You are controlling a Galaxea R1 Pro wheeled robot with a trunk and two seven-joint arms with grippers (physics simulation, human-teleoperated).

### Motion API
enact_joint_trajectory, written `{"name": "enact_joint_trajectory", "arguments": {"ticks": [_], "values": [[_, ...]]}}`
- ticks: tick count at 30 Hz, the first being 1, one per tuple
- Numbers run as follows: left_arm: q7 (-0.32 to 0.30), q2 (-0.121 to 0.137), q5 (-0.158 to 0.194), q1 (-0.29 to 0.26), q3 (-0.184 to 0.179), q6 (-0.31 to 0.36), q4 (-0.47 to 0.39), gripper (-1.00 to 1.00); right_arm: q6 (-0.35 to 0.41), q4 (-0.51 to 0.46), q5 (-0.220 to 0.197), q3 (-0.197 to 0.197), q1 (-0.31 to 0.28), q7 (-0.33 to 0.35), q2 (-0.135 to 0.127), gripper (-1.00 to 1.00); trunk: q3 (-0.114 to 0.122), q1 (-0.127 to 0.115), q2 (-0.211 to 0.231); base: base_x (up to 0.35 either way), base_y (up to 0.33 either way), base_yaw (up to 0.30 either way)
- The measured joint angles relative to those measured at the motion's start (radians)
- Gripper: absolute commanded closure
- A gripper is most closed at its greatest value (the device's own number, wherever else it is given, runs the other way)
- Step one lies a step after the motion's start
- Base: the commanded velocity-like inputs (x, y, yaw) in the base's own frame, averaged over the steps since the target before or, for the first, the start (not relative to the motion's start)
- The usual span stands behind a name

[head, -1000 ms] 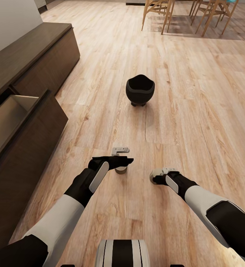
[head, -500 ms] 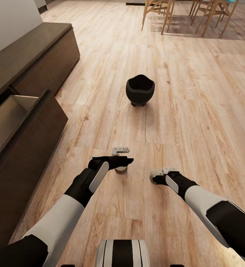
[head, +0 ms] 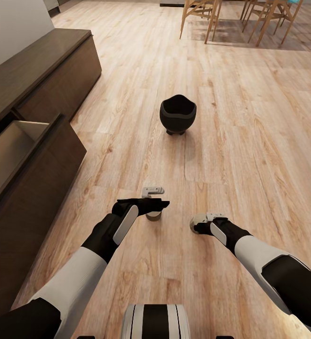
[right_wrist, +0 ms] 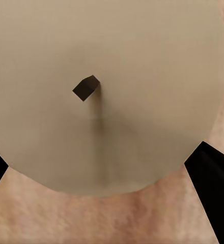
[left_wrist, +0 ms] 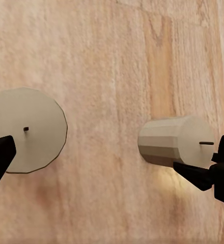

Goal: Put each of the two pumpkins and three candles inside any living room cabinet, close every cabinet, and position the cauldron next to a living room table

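Note:
My left gripper [head: 148, 207] hangs open over a tan candle [head: 153, 216] standing on the floor, its round top [left_wrist: 28, 129] beside one finger in the left wrist view. My right gripper [head: 200, 225] is shut on a second candle [head: 195, 221], held a little above the floor. That candle's top [right_wrist: 107, 91] sits between the dark fingers [right_wrist: 214, 193], and its side [left_wrist: 168, 140] shows in the left wrist view. The black cauldron [head: 177, 114] stands on the floor ahead. The dark-brown cabinet [head: 47, 70] runs along the left with one drawer [head: 14, 150] pulled open. The pumpkins and the table are out of view.
Wooden dining chairs [head: 231, 14] stand at the far end of the plank floor. The open drawer's front juts out close to my left arm. A white wall [head: 9, 23] rises behind the cabinet.

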Motion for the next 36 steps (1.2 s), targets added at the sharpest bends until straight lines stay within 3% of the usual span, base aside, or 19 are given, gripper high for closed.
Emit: {"name": "enact_joint_trajectory", "arguments": {"ticks": [15,36], "values": [[0.0,0.0,0.0,0.0,0.0,0.0,0.0,-1.0,0.0,0.0,0.0,0.0,0.0,0.0,0.0,1.0,0.0,0.0,0.0,0.0,0.0,0.0],[0.001,0.0,0.0,0.0,-0.001,0.0,0.025,-1.0,0.0,-0.001,0.002,-0.001,0.0,0.0,-0.002,1.0,0.081,-0.01,0.005,0.0,0.0,0.0]]}}
